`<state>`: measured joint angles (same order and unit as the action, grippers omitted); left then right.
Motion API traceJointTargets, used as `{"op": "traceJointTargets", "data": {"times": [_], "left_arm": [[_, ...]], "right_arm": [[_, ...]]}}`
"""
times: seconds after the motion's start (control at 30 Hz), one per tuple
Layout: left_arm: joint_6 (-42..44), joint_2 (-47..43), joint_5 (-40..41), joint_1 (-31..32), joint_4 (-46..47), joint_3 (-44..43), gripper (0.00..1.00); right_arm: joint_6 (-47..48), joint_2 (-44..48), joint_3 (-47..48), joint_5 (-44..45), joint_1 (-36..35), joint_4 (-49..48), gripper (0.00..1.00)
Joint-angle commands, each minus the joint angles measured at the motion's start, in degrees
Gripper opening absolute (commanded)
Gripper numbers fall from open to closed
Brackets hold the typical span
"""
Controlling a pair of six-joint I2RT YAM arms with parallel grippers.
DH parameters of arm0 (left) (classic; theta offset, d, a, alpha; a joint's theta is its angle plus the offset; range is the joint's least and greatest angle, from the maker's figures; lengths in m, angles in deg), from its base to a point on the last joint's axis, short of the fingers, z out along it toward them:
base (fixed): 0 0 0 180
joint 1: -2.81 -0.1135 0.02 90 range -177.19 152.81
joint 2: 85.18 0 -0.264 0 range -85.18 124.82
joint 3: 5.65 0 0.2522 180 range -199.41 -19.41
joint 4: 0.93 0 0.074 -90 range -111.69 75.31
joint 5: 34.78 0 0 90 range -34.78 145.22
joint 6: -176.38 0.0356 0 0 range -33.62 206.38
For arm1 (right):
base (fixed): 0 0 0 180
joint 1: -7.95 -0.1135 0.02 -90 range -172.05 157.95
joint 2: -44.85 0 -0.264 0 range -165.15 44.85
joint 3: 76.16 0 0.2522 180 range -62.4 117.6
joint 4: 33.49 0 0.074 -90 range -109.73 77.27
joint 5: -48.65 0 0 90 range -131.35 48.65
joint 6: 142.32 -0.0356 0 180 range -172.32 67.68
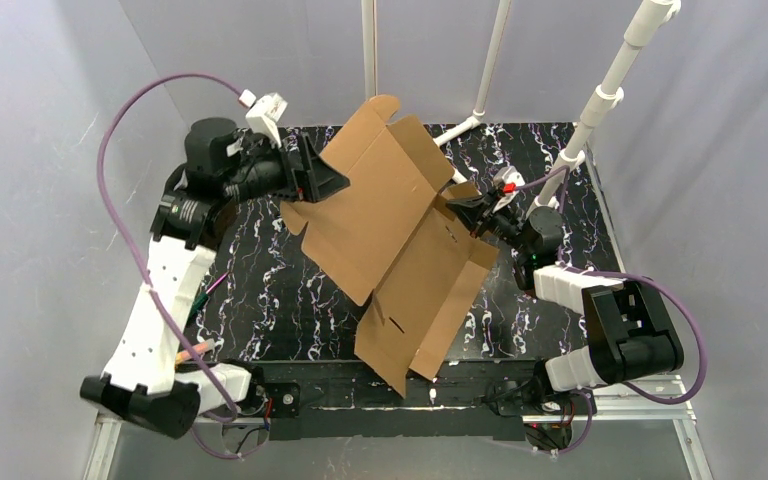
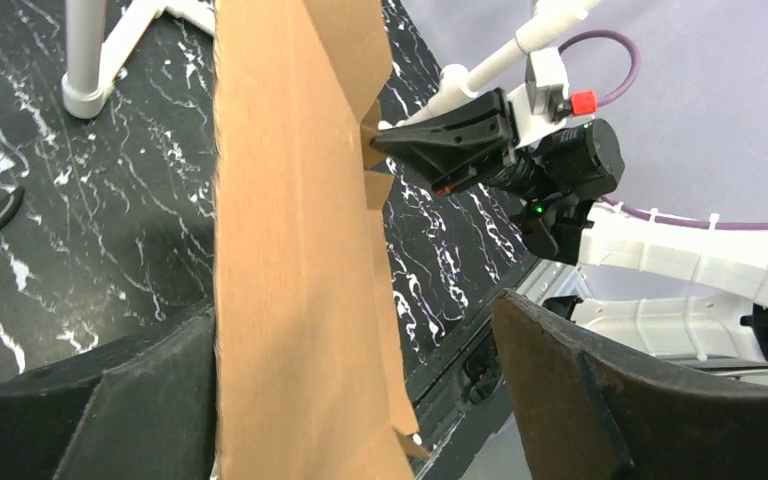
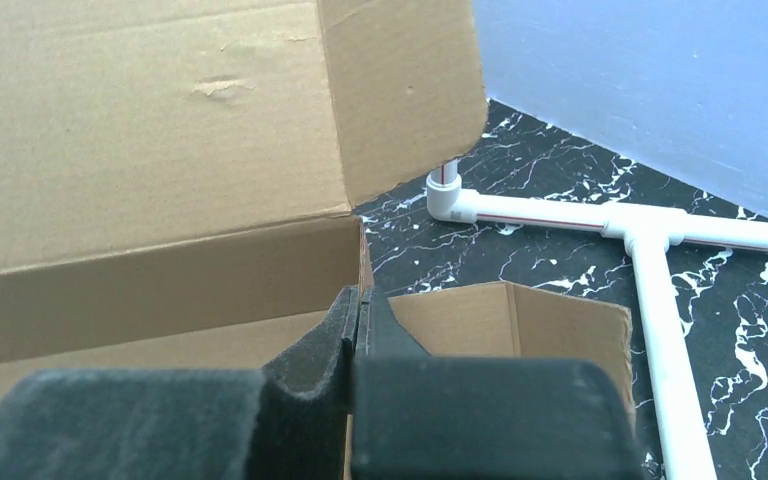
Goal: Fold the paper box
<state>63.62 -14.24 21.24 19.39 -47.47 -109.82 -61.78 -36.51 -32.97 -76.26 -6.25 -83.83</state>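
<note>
The left arm (image 1: pixel 175 290), at the left of the top view, and the right arm (image 1: pixel 572 285), at the right, are each built of white plastic link shells between bulky black joint housings. The left shell is dotted with small holes, and a purple cable (image 1: pixel 122 190) runs along each arm. The left gripper (image 1: pixel 317 190) and the right gripper (image 3: pixel 360 305) have black wedge-shaped fingers with a coarse, grainy face. At the upper right of the left wrist view, the right wrist carries a white bracket with a red cap (image 2: pixel 582 101) and a small green light (image 2: pixel 538 210).
</note>
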Motion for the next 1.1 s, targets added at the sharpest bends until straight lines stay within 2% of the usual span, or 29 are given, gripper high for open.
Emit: {"op": "traceJointTargets", "data": {"times": [0.0, 0.03, 0.17, 0.3, 0.5, 0.67, 0.9, 0.97, 1.07], "left_arm": [[-0.5, -10.9, 2.5, -0.9, 3.8, 9.3, 0.95], [-2.1, -13.2, 2.3, -1.0, 6.1, 12.4, 0.98], [-10.3, -19.5, 2.1, -1.2, 14.3, 22.1, 0.98], [-18.3, -23.6, 8.2, -1.1, 15.0, 27.7, 0.98], [-38.6, -29.4, 13.2, -1.2, 17.1, 36.0, 0.98], [-46.8, -35.5, 17.2, -0.5, 18.8, 42.0, 0.98], [-56.7, -35.4, 19.8, 3.8, 18.1, 44.2, 0.98], [-58.9, -34.3, 20.7, 5.0, 15.5, 42.7, 0.98], [-60.2, -31.4, 22.5, 6.5, 6.2, 38.6, 0.98]], "right_arm": [[-3.4, 1.2, 0.9, -0.1, 0.8, -6.2, 0.01], [-3.6, 1.2, 0.9, -0.1, 0.8, -6.3, 0.01], [-3.7, 1.0, 1.0, -0.1, 0.9, -6.2, 0.01], [-3.8, 1.1, 1.1, 0.1, 1.0, -6.2, 0.01], [-3.4, 0.8, 1.2, 0.5, 1.0, -6.0, 0.01], [-3.0, 0.5, 1.4, 0.8, 0.9, -5.4, 0.01], [-2.4, 0.2, 1.7, 1.7, 1.0, -4.5, 0.01], [-2.2, 0.2, 1.9, 2.7, 0.9, -3.7, 0.01], [-2.4, -0.2, 2.5, 4.6, 0.9, -2.1, 0.01]]}}
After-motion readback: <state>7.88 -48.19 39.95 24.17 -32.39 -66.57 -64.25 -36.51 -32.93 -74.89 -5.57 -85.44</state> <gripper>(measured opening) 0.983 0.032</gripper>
